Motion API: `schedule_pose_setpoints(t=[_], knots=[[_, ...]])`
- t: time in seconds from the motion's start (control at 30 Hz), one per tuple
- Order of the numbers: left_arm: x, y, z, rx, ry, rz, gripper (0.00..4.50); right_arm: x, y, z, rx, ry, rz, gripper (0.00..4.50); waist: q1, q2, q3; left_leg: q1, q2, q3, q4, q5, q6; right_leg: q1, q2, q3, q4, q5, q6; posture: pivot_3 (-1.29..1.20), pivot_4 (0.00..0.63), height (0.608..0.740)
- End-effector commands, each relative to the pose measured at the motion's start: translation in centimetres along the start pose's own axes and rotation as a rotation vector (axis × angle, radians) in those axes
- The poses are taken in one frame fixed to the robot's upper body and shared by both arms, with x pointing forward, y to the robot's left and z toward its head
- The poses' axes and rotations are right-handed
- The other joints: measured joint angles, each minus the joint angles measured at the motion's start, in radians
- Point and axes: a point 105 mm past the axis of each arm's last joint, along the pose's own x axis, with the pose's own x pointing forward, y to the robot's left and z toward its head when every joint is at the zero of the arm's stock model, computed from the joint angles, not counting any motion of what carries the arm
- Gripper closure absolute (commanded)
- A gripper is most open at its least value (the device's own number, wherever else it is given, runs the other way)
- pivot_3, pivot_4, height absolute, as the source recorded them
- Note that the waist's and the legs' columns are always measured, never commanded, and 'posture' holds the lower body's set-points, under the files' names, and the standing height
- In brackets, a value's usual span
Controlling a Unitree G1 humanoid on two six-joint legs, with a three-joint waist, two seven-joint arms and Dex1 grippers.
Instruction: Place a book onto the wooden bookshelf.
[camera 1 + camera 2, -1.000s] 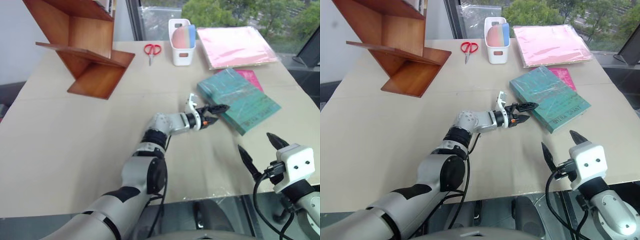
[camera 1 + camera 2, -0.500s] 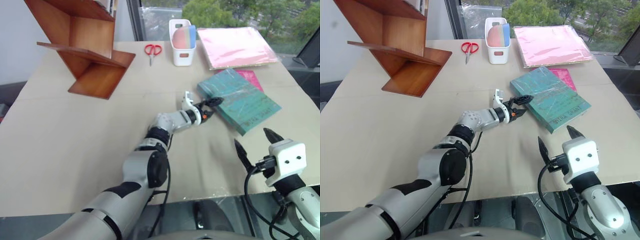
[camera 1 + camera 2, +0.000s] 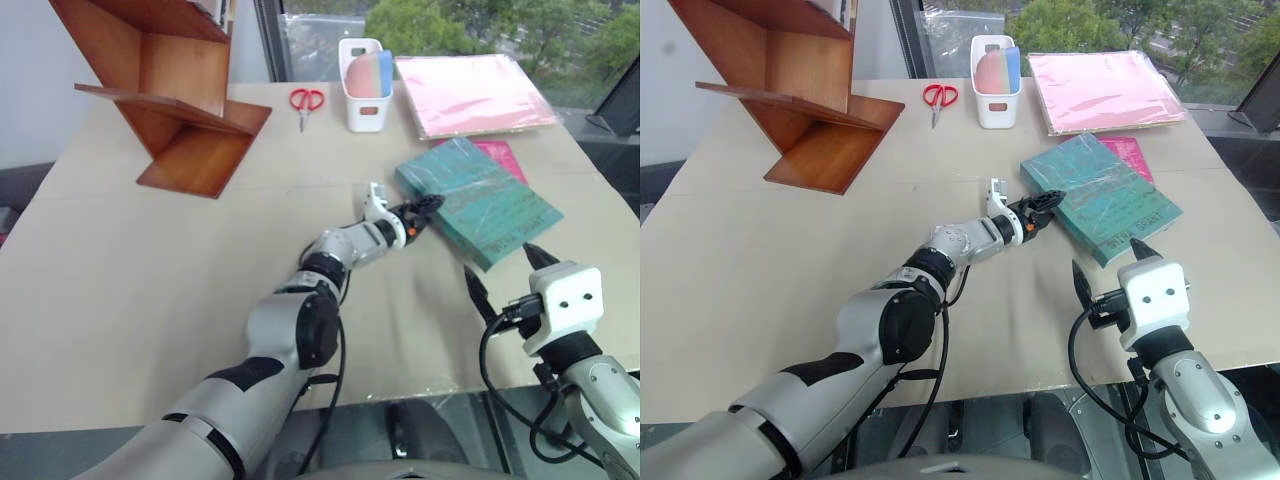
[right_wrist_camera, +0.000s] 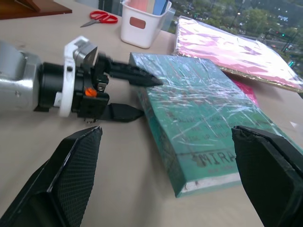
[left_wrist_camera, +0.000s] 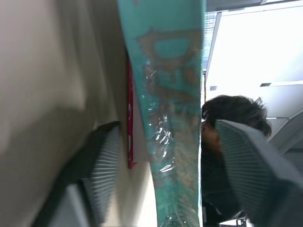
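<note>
Bookshelf (image 3: 170,95) of red-brown wood stands far left on the surface (image 3: 130,280), well apart from the teal book (image 3: 478,197) lying flat at right on a magenta book (image 3: 503,155). Left hand (image 3: 1042,206) straddles the book's left edge, one finger over the cover and one by its side, not yet pinching; right wrist view shows this plus "MIRA" on the cover, left wrist view shows the spine between the pads and a person's dark hair (image 5: 234,111) behind. Right hand (image 3: 503,276) hangs spread wide, holding nothing, near the book's front edge.

Bookshelf (image 3: 165,95) far left on bench (image 3: 120,280); book (image 3: 478,199) right, scissors (image 3: 305,101), bin (image 3: 363,95) behind.
</note>
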Motion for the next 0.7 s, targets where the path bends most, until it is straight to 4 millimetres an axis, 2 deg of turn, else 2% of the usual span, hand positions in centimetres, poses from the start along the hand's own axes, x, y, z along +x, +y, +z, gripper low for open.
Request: schedule_pose_setpoints(t=[0.03,0.07,0.1,0.13,0.47,0.7], knots=[[2.5,-2.7,-4.4,-0.021,0.089,-0.076,2.64,-0.2,0.1,1.1,-0.015,-0.042,-0.006,0.0,0.0,0.0,0.0,0.0,0.0,0.0,0.0,0.0,0.0,0.0,0.0,0.0,0.0,0.0,0.0,0.0,0.15,0.74],[2.5,-2.8,-4.4,-0.025,0.089,-0.081,3.0,-0.2,0.1,1.1,-0.015,-0.042,-0.008,0.0,-0.001,0.0,0.0,0.0,0.0,0.0,0.0,0.0,0.0,0.0,0.0,0.0,0.0,0.0,0.0,0.0,0.15,0.74],[2.5,-2.8,-4.4,-0.029,0.089,-0.085,3.57,-0.2,0.2,1.1,-0.015,-0.042,-0.009,0.0,-0.001,0.0,0.0,0.0,0.0,0.0,0.0,0.0,0.0,0.0,0.0,0.0,0.0,0.0,0.0,0.0,0.15,0.74],[2.5,-2.9,-4.4,-0.027,0.091,-0.087,3.8,-0.2,0.2,1.1,-0.015,-0.042,-0.01,0.0,-0.001,0.0,0.0,0.0,0.0,0.0,0.0,0.0,0.0,0.0,0.0,0.0,0.0,0.0,0.0,0.0,0.15,0.74],[2.1,-2.6,-3.4,-0.013,0.08,-0.077,3.8,-0.2,0.2,1.0,-0.016,-0.039,-0.014,0.0,-0.001,0.0,0.0,0.0,0.0,0.0,0.0,0.0,0.0,0.0,0.0,0.0,0.0,0.0,0.0,0.0,0.15,0.74],[0.8,-3.1,-1.4,-0.02,0.096,-0.126,3.8,0.0,0.3,1.2,-0.02,-0.042,-0.003,0.0,0.001,0.0,0.0,0.0,0.0,0.0,0.0,0.0,0.0,0.0,0.0,0.0,0.0,0.0,0.0,0.0,0.15,0.74]])
